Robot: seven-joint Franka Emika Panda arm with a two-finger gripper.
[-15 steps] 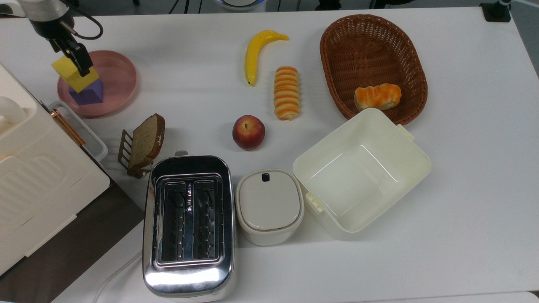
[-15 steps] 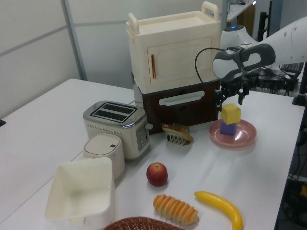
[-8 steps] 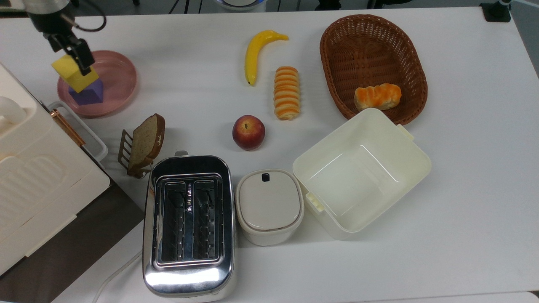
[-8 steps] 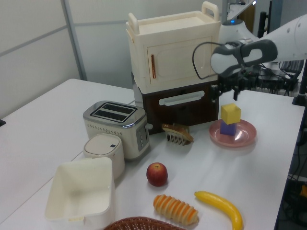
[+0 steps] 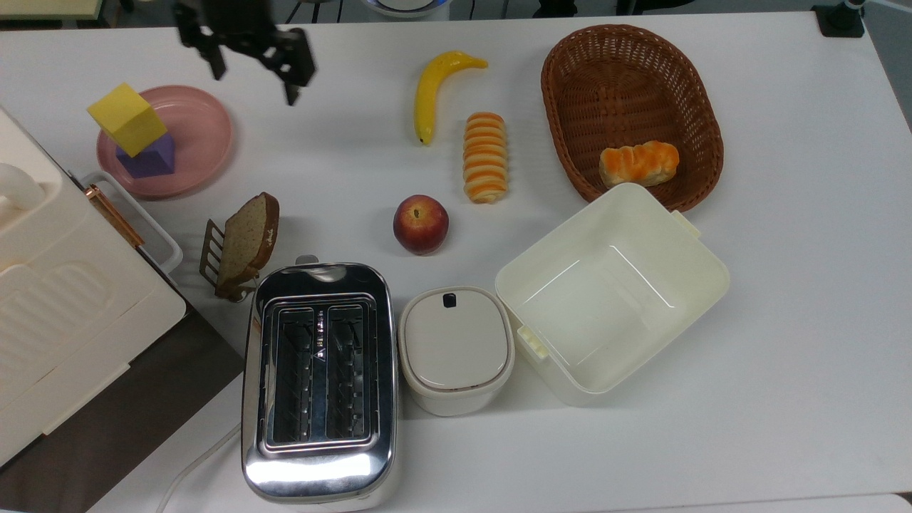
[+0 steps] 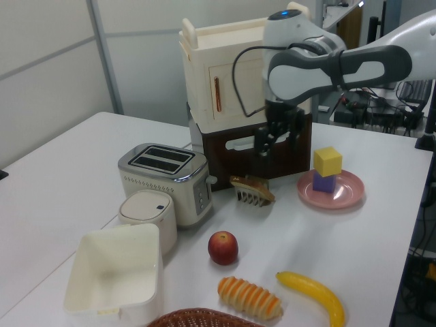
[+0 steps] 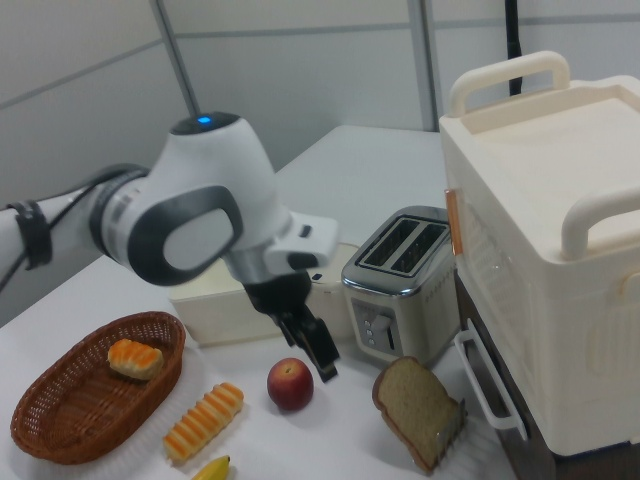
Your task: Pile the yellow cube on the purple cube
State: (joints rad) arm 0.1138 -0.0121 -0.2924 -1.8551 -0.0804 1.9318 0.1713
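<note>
**Gripper free, yellow cube sits on purple cube**

Gripper point(image 5: 251, 60) hangs above the bare table point(image 5: 784, 320) with its fingers spread apart and nothing between them, off to the top view's right of the pink plate point(image 5: 206, 128). In the left view it sits in front of the brown cabinet point(image 6: 225, 160), apart from the stack.

Yellow cube point(image 5: 128, 119) rests on top of the purple cube point(image 5: 151, 158), which stands on the plate. The stack looks done, with the yellow one turned a bit relative to the base.

Handling guess: both cubes look like stiff, matte, light blocks, not fragile, with grippy rather than slick faces. If regrasping, pinch two opposite flat side faces of the yellow cube near mid-height, coming from above. Its overhang suggests a nudge could tip it.

Further off: banana point(image 5: 434, 89), basket point(image 5: 563, 85).
</note>
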